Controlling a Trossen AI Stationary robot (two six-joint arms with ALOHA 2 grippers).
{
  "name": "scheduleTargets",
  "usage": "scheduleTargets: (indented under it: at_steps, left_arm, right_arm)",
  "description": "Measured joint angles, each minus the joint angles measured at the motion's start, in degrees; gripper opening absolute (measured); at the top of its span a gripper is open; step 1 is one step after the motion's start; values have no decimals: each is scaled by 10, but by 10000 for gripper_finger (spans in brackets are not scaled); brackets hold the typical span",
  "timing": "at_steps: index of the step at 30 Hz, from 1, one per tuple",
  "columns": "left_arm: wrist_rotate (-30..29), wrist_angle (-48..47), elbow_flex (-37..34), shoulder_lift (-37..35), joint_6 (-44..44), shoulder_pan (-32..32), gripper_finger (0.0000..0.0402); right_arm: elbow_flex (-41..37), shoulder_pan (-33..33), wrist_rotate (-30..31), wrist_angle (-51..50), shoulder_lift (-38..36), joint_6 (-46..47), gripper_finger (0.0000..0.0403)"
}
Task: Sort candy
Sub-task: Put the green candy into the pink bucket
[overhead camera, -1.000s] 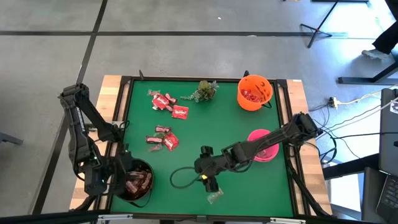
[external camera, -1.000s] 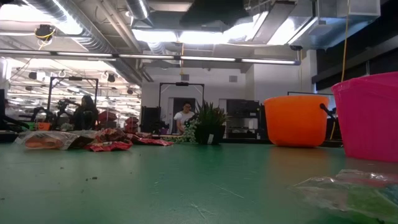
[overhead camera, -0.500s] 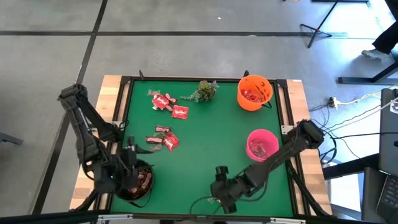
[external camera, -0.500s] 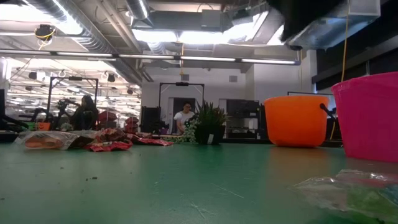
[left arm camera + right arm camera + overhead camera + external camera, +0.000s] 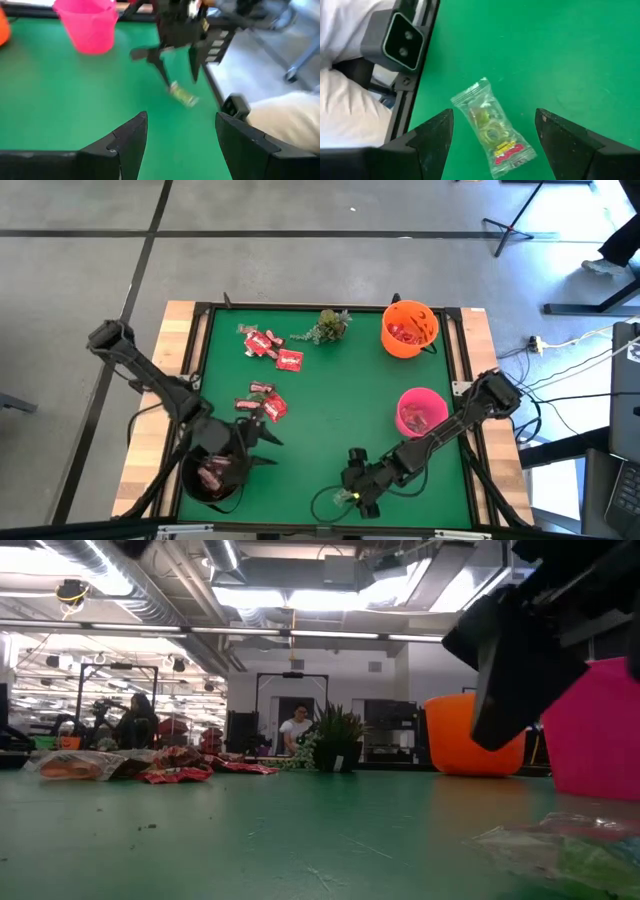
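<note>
A clear-wrapped candy [image 5: 493,134] with green-yellow sweets inside lies flat on the green table near its near edge, also in the low view [image 5: 570,852]. My right gripper [image 5: 494,119] hangs open just above it, one finger on each side, touching nothing. It shows in the high view [image 5: 353,496] too. My left gripper [image 5: 267,448] is open and empty. It points toward the table's right, beside the black bowl [image 5: 212,476] that holds dark bars. Red and brown candy lies in two heaps [image 5: 268,345] [image 5: 262,404].
An orange bowl [image 5: 410,328] with red candy stands at the far right, and a pink bowl [image 5: 422,413] stands right of centre. A green plant sprig [image 5: 328,325] lies at the far edge. The table's raised black rim [image 5: 410,100] runs close to the clear candy.
My right gripper has moved from the table's middle toward the near edge and come down over the clear-wrapped candy. My left gripper has swung out from over the black bowl toward the table's right. The candy has not moved.
</note>
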Motion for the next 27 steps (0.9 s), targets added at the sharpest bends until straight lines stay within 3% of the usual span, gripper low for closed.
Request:
scheduleTargets:
  at_steps: [7, 13, 16, 20, 27]
  left_arm:
    - [59, 216, -59, 0, 65, 62, 217]
    - [-18, 240, -61, 0, 86, 65, 213]
    - [-28, 237, -61, 0, 87, 66, 213]
    - [-28, 237, -61, 0, 87, 66, 213]
    - [-28, 237, -61, 0, 86, 66, 213]
  right_arm:
    - [0, 7, 17, -7, 21, 7, 278]
    - [2, 6, 4, -1, 55, 9, 277]
    - [3, 6, 11, 1, 61, 7, 267]
    - [2, 6, 22, -3, 61, -16, 215]
    - [1, -4, 29, -10, 59, -39, 69]
